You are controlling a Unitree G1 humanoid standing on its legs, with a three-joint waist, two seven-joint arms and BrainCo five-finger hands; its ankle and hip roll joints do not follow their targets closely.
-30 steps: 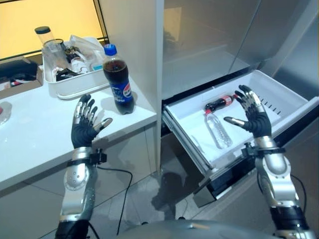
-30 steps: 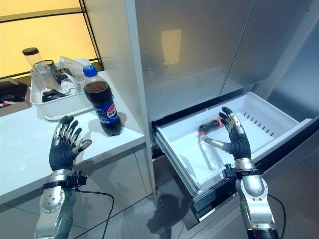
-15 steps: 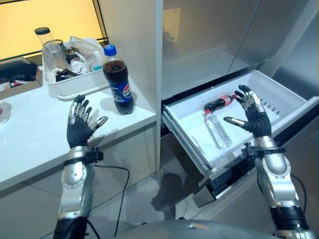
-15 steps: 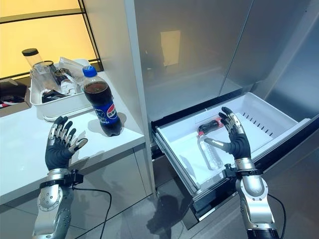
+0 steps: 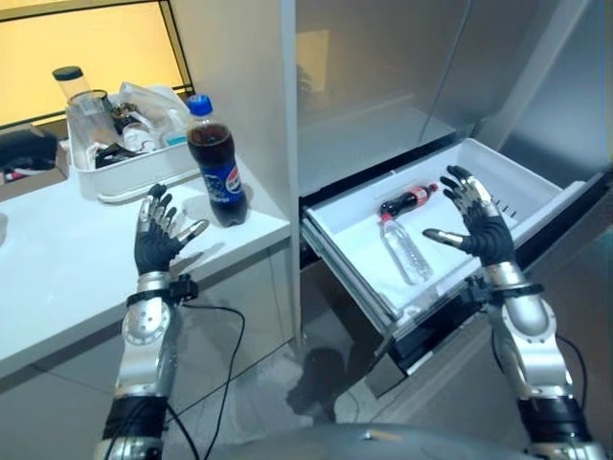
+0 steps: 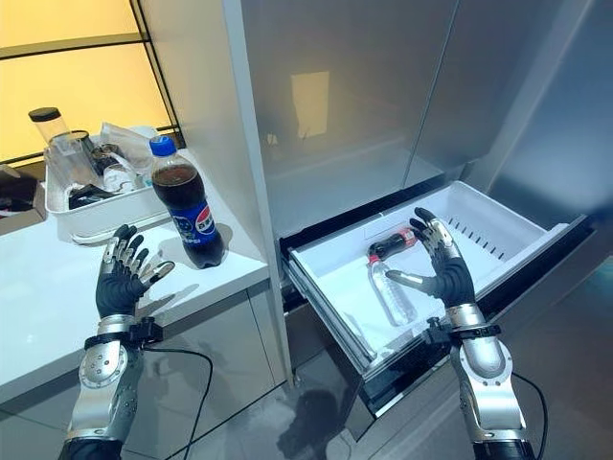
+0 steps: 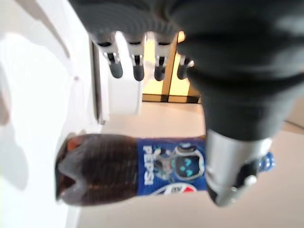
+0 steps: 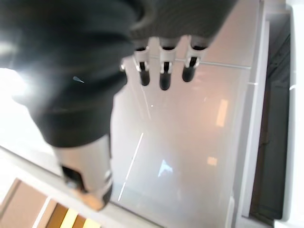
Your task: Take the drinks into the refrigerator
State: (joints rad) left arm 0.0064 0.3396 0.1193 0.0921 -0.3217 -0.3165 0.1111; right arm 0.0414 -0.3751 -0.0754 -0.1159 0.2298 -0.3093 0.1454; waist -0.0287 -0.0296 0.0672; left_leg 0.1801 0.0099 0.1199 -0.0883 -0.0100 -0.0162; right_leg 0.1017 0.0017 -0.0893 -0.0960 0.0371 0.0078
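We see two small bottles [image 5: 404, 230] lying in the fridge drawer [image 5: 517, 182]. The big cola bottle [image 5: 215, 163] waits on the counter [image 5: 57, 278]. Our left hand [image 5: 155, 240] and right hand [image 5: 479, 225] are open, holding nothing.

Bare bench [image 5: 67, 278] lies open between the left hand [image 5: 155, 244] and the cola bottle [image 5: 216, 163], with a cluttered white tray [image 5: 124, 177] close behind the bottle. The open drawer [image 5: 359, 264] has free floor either side of its two lying bottles [image 5: 405, 230]; the right hand [image 5: 482, 225] hovers spread above its front rim.
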